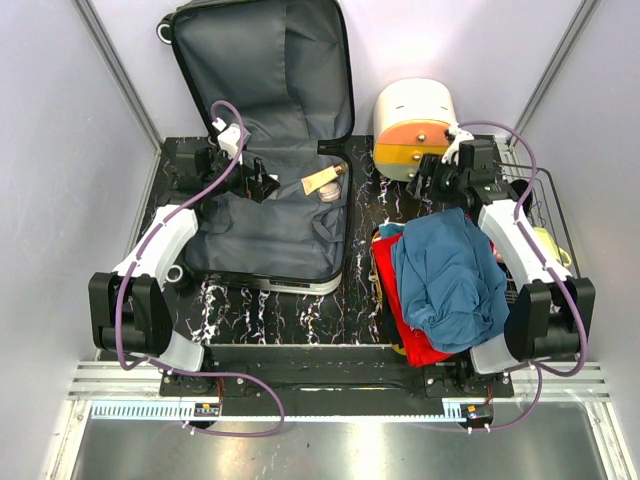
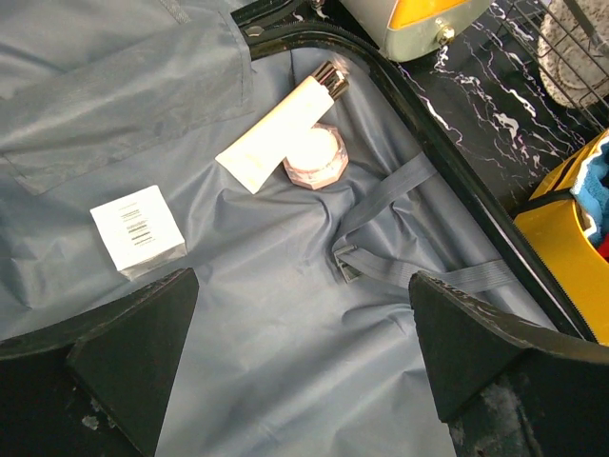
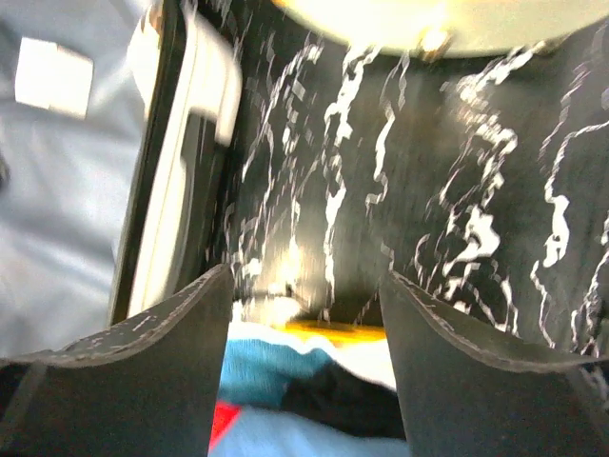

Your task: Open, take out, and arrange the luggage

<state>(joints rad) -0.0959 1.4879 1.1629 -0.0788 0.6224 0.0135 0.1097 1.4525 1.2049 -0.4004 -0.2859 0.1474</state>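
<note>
The luggage lies open on the left of the table, its lid propped against the back wall and its grey lining showing. On the lining rest a cream tube, a pink jar and a small white box. My left gripper hovers open over bare lining, a little short of those items, with nothing between its fingers. My right gripper hangs open and empty above the far end of a clothes pile, to the right of the luggage's rim.
A blue garment lies on top of a red one in a yellow tray at the right. A white-and-orange rounded drawer box stands at the back right. A wire basket sits by the right arm.
</note>
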